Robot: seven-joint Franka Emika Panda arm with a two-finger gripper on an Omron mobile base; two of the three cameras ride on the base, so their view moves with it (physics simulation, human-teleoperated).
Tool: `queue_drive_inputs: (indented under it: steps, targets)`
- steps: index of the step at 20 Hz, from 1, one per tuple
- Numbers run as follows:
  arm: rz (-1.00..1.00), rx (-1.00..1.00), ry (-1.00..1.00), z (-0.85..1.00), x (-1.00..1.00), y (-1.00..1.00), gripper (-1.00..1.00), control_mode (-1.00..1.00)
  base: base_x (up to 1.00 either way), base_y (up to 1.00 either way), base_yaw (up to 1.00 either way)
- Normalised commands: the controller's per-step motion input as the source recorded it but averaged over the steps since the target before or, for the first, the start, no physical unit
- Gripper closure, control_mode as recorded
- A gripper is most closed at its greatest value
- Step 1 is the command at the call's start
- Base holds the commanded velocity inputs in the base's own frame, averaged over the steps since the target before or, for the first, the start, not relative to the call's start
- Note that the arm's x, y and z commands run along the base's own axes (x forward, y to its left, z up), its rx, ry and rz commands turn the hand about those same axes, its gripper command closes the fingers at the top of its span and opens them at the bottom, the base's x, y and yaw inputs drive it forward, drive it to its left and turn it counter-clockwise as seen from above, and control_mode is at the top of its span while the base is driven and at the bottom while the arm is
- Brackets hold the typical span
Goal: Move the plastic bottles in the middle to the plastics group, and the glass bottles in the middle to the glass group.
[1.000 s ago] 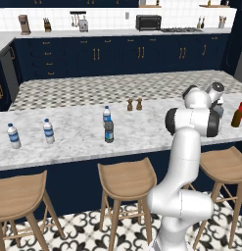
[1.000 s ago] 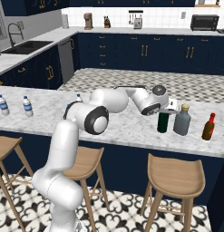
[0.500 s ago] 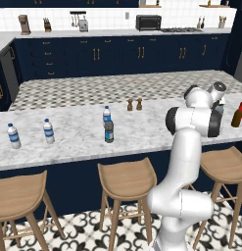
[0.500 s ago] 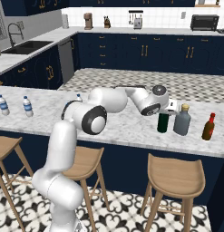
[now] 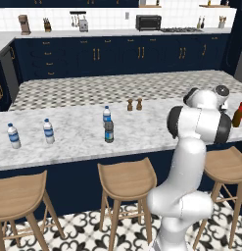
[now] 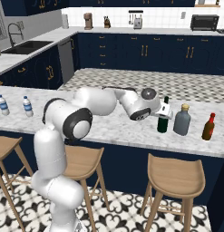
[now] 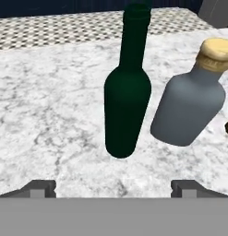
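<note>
On the marble counter [image 6: 109,131], over at the right end, the green wine bottle [image 6: 163,115] stands upright just beside the squat grey-blue bottle [image 6: 182,120], with the amber-red one [image 6: 208,127] further along. Spread wide and holding nothing, the gripper [image 7: 113,186] sits close by the green bottle, seemingly not touching.

You have three glass bottles: green wine bottle [image 6: 163,117], squat grey-blue bottle [image 6: 182,120], amber-red bottle [image 6: 208,127]. Four small plastic bottles: clear [image 5: 13,136], [image 5: 48,131], [image 5: 107,115], one smoky-grey [image 5: 109,132]. Two shakers [image 5: 134,104].
</note>
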Motion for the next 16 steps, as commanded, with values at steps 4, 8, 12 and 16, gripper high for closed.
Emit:
queue_drive_inputs:
  steps: [4,8,12,16]
  targets:
    - [0.0,0.0,-0.09,0.4,-0.08,0.88,-1.0,-1.0,0.0,0.0,0.0]
    - [0.0,0.0,-0.04,0.49,0.0,0.99,-1.0,-1.0,0.0,0.0,0.0]
    - [0.07,0.0,0.06,0.33,0.0,1.0,-1.0,-1.0,0.0,0.0,0.0]
    - [0.12,0.0,0.12,0.06,0.0,1.0,-1.0,-1.0,0.0,0.0,0.0]
